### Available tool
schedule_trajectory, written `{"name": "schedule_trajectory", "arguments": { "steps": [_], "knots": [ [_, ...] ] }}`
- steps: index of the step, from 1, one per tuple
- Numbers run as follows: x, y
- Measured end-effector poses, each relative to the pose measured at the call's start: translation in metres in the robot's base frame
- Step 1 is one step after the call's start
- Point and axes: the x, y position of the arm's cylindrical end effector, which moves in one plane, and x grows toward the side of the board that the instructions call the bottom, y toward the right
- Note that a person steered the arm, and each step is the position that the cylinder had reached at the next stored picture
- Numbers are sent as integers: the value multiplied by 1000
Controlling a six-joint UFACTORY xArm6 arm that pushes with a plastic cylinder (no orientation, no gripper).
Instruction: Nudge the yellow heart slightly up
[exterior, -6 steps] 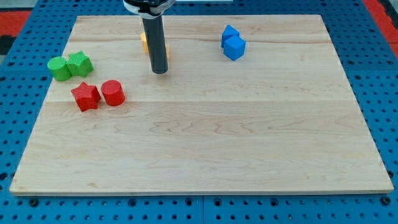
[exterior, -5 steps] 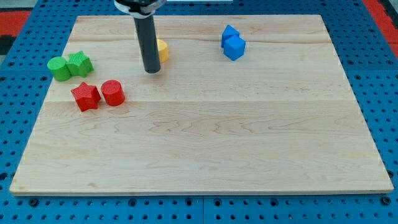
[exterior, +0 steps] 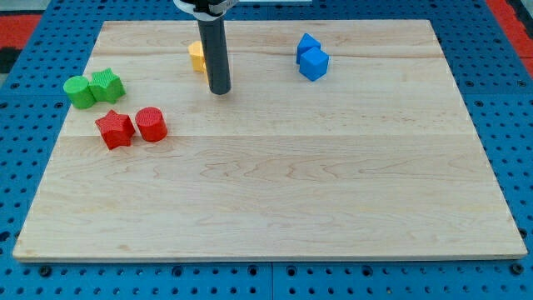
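Note:
The yellow heart [exterior: 196,57] lies near the board's top edge, left of centre, mostly hidden behind the dark rod. My tip [exterior: 219,90] rests on the wooden board just below and to the right of the heart, close to its lower right side. Whether it touches the heart cannot be told.
Two blue blocks [exterior: 311,57] sit together at the view's top right of centre. A green cylinder [exterior: 79,92] and a green star [exterior: 107,84] sit at the left. A red star [exterior: 114,129] and a red cylinder [exterior: 151,124] lie below them. The board's edge [exterior: 266,257] runs along the bottom.
My tip swung left to the heart's left side, then back right and slightly up. The yellow heart now shows on the rod's left.

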Motion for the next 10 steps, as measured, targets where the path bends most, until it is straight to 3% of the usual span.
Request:
{"name": "schedule_trajectory", "arguments": {
  "steps": [2,8,10],
  "knots": [
    [-31,21],
    [0,-41],
    [-34,-42]
  ]
}}
